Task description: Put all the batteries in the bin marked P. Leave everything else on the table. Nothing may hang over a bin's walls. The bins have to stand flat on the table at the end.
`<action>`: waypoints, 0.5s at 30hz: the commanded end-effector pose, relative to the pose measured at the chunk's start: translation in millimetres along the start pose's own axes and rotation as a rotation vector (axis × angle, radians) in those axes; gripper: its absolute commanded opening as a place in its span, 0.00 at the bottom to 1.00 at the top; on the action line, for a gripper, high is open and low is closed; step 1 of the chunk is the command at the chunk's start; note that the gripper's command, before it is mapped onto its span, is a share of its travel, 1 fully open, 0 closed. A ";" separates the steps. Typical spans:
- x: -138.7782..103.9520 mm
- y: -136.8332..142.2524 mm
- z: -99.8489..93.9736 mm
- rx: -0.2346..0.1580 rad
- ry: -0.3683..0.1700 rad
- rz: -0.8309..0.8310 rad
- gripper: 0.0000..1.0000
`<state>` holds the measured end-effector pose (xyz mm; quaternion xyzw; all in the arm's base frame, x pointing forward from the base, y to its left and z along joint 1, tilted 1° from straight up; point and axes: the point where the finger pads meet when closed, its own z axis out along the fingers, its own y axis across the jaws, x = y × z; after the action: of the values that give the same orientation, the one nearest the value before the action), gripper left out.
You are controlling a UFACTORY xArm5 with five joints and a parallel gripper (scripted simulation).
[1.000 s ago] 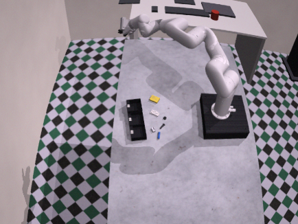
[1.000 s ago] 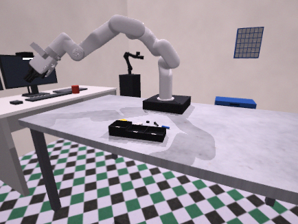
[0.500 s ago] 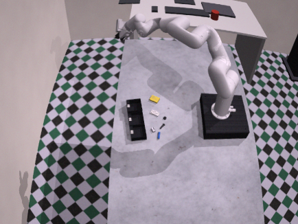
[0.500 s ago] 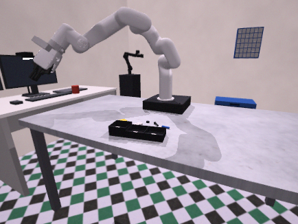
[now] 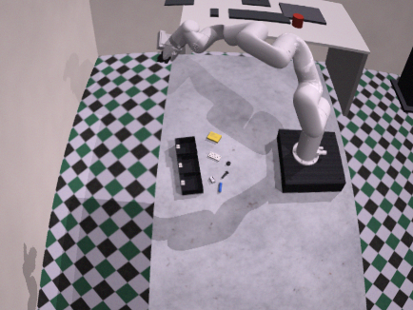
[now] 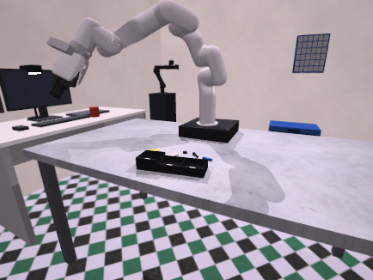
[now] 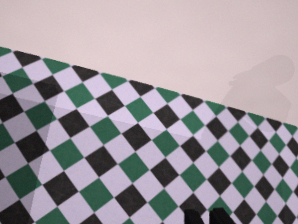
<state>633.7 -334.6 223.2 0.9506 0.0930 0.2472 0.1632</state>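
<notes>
A small blue battery [image 5: 220,187] [image 6: 207,159] lies on the grey table [image 5: 262,238] [image 6: 301,180], just right of a black row of three bins [image 5: 188,138] [image 6: 172,168]. I cannot read the bins' marks. Near it lie a yellow block [image 5: 213,137] [image 6: 155,149], a white spotted piece [image 5: 214,155], a small white piece [image 5: 212,179], a black screw [image 5: 225,174] and a small black round piece [image 5: 227,164]. My gripper [image 5: 164,58] [image 6: 58,91] [image 7: 205,217] is shut and empty. It hangs high beyond the table's far left corner, far from the objects. The wrist view shows only chequered floor and wall.
The arm's black base [image 5: 311,162] [image 6: 209,129] stands on the table to the right of the objects. A white desk behind carries a keyboard, a red cup [image 5: 298,20] [image 6: 94,111] and a monitor [image 6: 34,88]. The wall is close to the gripper.
</notes>
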 end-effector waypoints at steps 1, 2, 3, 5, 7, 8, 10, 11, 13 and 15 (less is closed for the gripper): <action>6.7 -26.9 -17.8 0.052 -0.022 0.026 0.09; 7.9 -34.2 -21.6 0.052 -0.022 0.026 0.09; 8.9 -39.8 -24.4 0.052 -0.022 0.026 0.09; 8.9 -39.8 -24.4 0.052 -0.022 0.026 0.09; 9.5 -54.4 -32.5 0.112 -0.065 0.055 0.09; 9.9 -61.7 -36.6 0.112 -0.065 0.055 0.09; 9.9 -61.7 -36.6 0.112 -0.065 0.055 0.09; 10.2 -69.0 -40.6 0.112 -0.065 0.055 0.09; 10.8 -81.8 -47.7 0.112 -0.065 0.055 0.09; 10.3 -88.9 -52.0 0.147 -0.096 0.072 0.09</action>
<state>613.4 -250.6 234.4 0.9684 0.0756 0.2122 0.1067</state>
